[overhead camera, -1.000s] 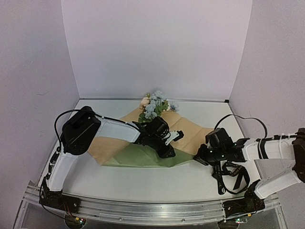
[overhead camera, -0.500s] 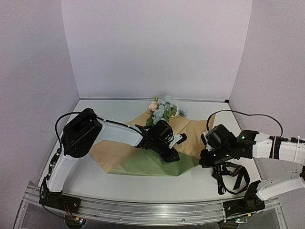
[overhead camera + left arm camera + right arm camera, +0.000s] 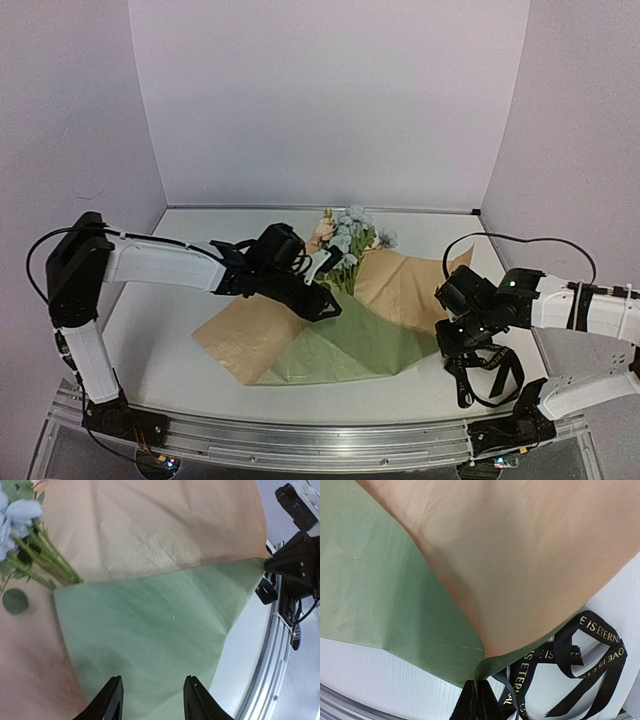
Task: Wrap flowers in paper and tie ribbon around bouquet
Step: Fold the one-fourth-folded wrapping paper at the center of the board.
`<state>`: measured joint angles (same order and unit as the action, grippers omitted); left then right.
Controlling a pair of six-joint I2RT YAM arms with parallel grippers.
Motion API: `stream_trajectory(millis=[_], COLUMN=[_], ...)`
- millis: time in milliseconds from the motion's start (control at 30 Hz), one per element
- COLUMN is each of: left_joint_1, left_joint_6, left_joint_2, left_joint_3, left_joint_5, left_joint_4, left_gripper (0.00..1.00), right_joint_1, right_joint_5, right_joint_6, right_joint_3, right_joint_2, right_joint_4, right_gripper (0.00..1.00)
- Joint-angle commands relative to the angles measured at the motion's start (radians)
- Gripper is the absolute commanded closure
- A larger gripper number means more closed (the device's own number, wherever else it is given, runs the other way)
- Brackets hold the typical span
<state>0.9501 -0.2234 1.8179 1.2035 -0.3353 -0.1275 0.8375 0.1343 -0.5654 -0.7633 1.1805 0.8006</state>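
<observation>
Paper (image 3: 330, 345) half-folded over the flowers' (image 3: 350, 235) stems on the table (image 3: 180, 370).
Nearest, black ribbon (image 3: 595, 628) looped beside right jaws clamped on the paper's corner; left jaws apart over the green flap, empty; farthest, blooms on the tan face.

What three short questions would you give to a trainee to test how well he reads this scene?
1. True or false: the left fingers stand apart above the paper and hold nothing.
2. Fill the gap: the ribbon lies loose, close to the ___ fingers.
3. Choose one: what do the right fingers pinch?
A. the ribbon
B. a corner of the paper
C. a flower stem

Key: 1 true; 2 right; 3 B.
</observation>
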Motion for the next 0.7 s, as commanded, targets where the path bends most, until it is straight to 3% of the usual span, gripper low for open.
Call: stream_trajectory(millis=[0, 167, 367, 533, 667], left_joint_1=[-0.016, -0.050, -0.061, -0.065, -0.065], left_joint_6=[-0.067, -0.081, -0.064, -0.068, -0.070], left_joint_2=[-0.133, -0.195, -0.117, -0.073, -0.039], left_joint_3=[-0.171, -0.299, -0.257, -0.237, -0.219], left_joint_5=[0.024, -0.054, -0.108, -0.168, -0.203], left_joint_4=[-0.046, -0.027, -0.027, 0.007, 0.015], left_gripper=[0.57, 0.47, 0.45, 0.52, 0.66], right_joint_1=[0.005, 0.006, 0.006, 0.006, 0.006], right_joint_5=[0.053, 0.055, 0.071, 0.073, 0.072], right_joint_6=[0.019, 0.026, 0.033, 0.038, 0.044], right_joint_3=[-0.041, -0.041, -0.033, -0.034, -0.034], right_joint_2=[-0.018, -0.015, -0.023, -0.028, -0.036], right_joint_4=[0.041, 0.044, 0.043, 0.044, 0.045], right_gripper=[1.00, 1.00, 1.00, 1.00, 1.00])
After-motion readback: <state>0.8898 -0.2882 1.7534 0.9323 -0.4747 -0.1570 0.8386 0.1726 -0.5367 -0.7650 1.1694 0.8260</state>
